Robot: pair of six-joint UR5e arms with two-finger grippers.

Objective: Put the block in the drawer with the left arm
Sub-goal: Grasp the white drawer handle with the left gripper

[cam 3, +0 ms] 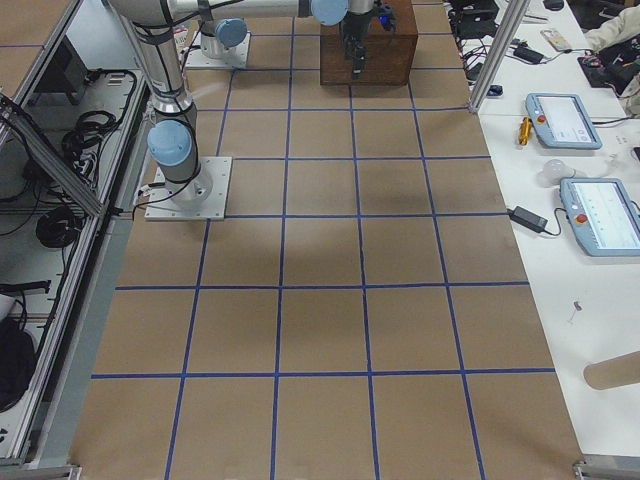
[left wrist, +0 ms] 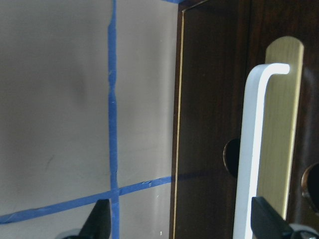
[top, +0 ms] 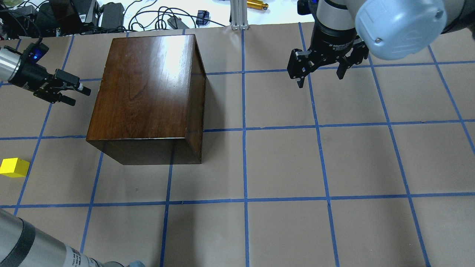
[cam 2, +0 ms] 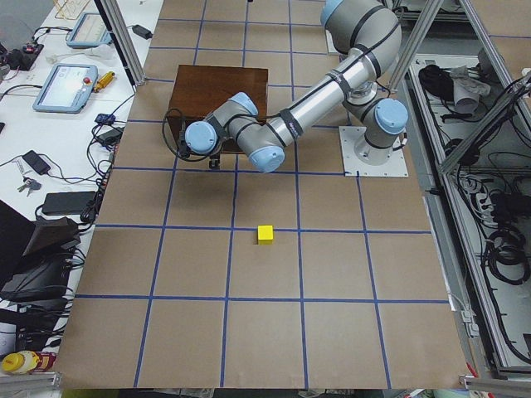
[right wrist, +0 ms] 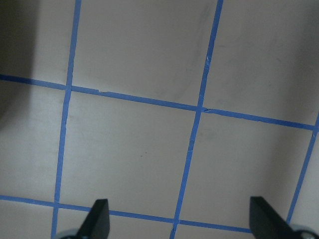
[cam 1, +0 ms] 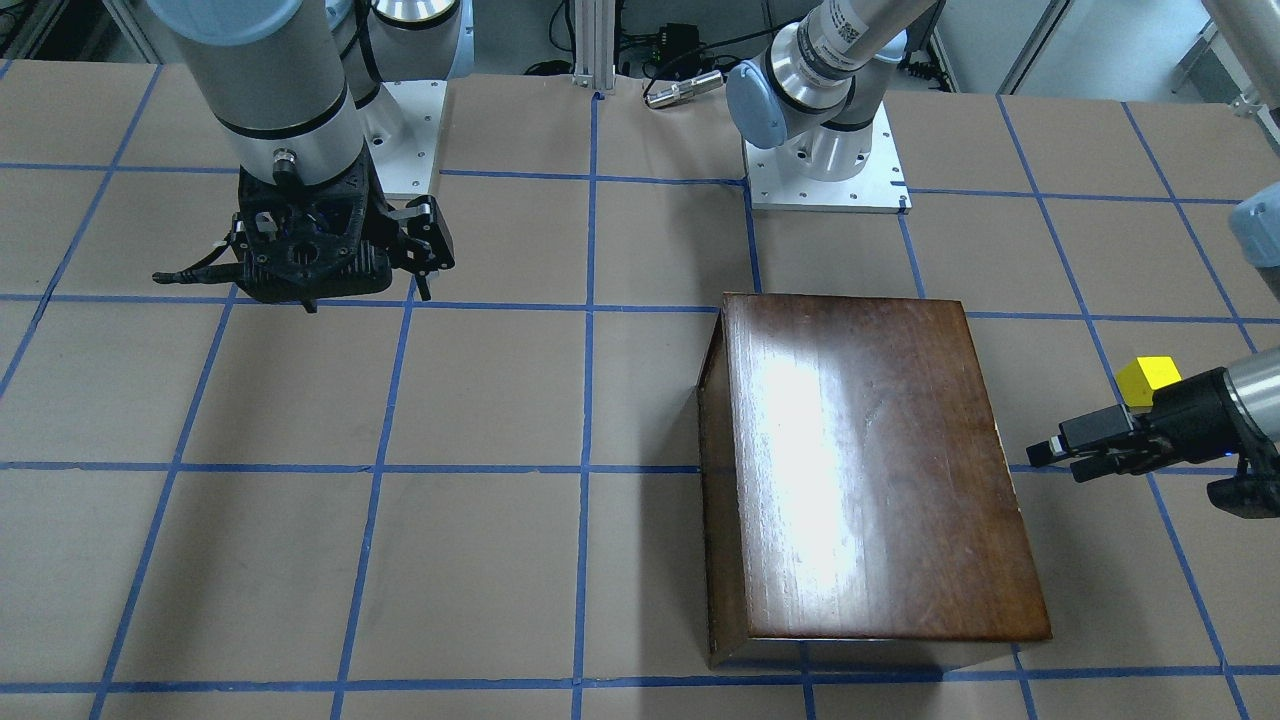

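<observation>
Yellow, clean-edged block (top: 14,167) is lying on the table (top: 282,163) in the overhead view, apart from the wooden box (top: 148,92), on its left. The left gripper (top: 76,95) is hovering spread and empty. Right wrist view: the right gripper (right wrist: 179,216) is hanging spread, empty.

Bright, even light falls from above in every view. The glossy top of the box (cam 1: 870,470) carries a broad white streak of glare in the front-facing view, and a smaller one near its far edge in the overhead view. The box casts only soft, faint shadows on the table (cam 1: 480,390). The yellow block (top: 14,167) looks sharp and saturated. In the left wrist view the pale handle (left wrist: 254,149) is clear and sharp-edged. The right wrist view is slightly soft, with its upper left corner dark.
</observation>
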